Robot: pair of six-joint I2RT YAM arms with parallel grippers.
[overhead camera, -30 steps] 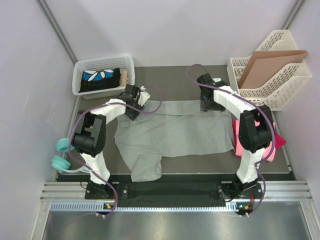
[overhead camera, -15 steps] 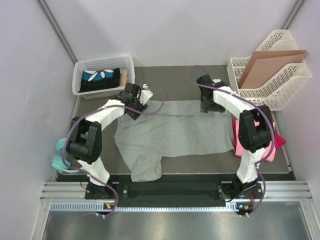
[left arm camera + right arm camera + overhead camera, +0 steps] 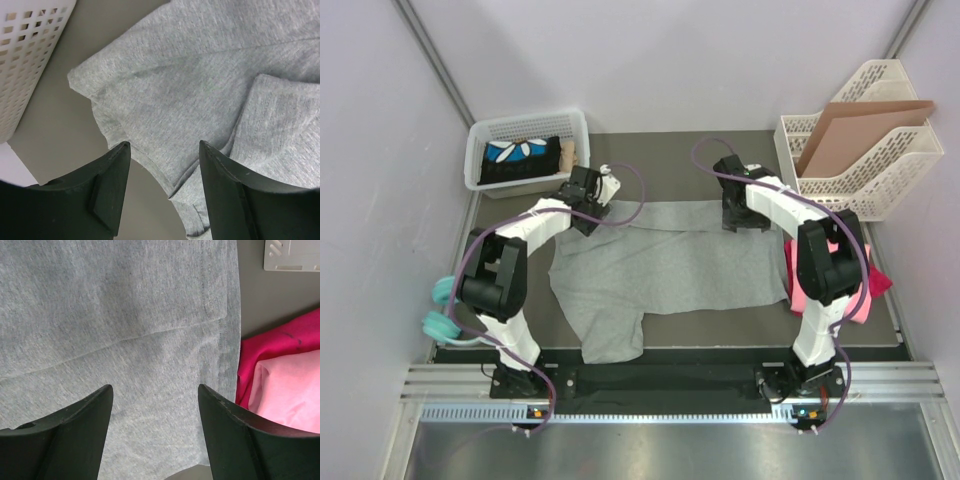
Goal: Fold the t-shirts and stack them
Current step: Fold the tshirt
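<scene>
A heather grey t-shirt (image 3: 670,265) lies spread flat across the dark table, one sleeve reaching toward the near edge. My left gripper (image 3: 585,215) hovers open over its far left corner. In the left wrist view the left gripper (image 3: 162,147) frames a curved hem and a folded flap of the grey t-shirt (image 3: 200,85), gripping nothing. My right gripper (image 3: 742,218) stands open over the shirt's far right edge. The right wrist view shows the right gripper (image 3: 155,388) above flat grey cloth (image 3: 125,315). Beside it lie a magenta t-shirt (image 3: 280,340) and a pink t-shirt (image 3: 290,390), piled at the right (image 3: 865,285) behind the arm.
A white basket (image 3: 525,150) holding dark flower-print cloth stands at the far left, close to the left gripper. A white file rack (image 3: 860,160) with a brown cardboard sheet (image 3: 855,130) stands at the far right. Teal headphones (image 3: 445,310) lie off the table's left edge.
The left arm's elbow has swung and its gripper has edged slightly toward the far side over the shirt's corner. The right gripper has barely shifted. The shirt lies as before.
</scene>
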